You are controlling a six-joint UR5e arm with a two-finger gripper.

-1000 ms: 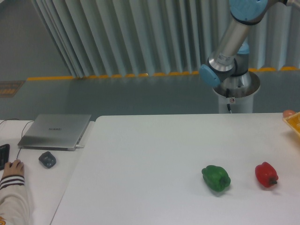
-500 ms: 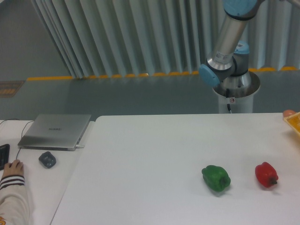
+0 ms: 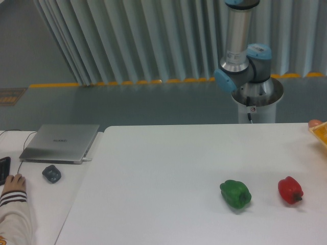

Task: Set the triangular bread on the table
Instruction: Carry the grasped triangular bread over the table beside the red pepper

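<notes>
The white table (image 3: 163, 184) fills the lower middle and right of the camera view. No triangular bread shows anywhere; it is out of view. Only the arm's lower links (image 3: 240, 46) and its base show behind the table's far edge, rising out of the top of the frame. The gripper itself is out of view.
A green pepper (image 3: 235, 193) and a red pepper (image 3: 290, 190) lie on the table at the right. A yellow container's corner (image 3: 319, 133) pokes in at the right edge. On the adjoining desk sit a silver laptop (image 3: 60, 143), a mouse (image 3: 51, 173) and a person's hand (image 3: 13, 185).
The arm's upper link has swung from leaning right to standing nearly upright, shifting left. The peppers and the desk items have not moved.
</notes>
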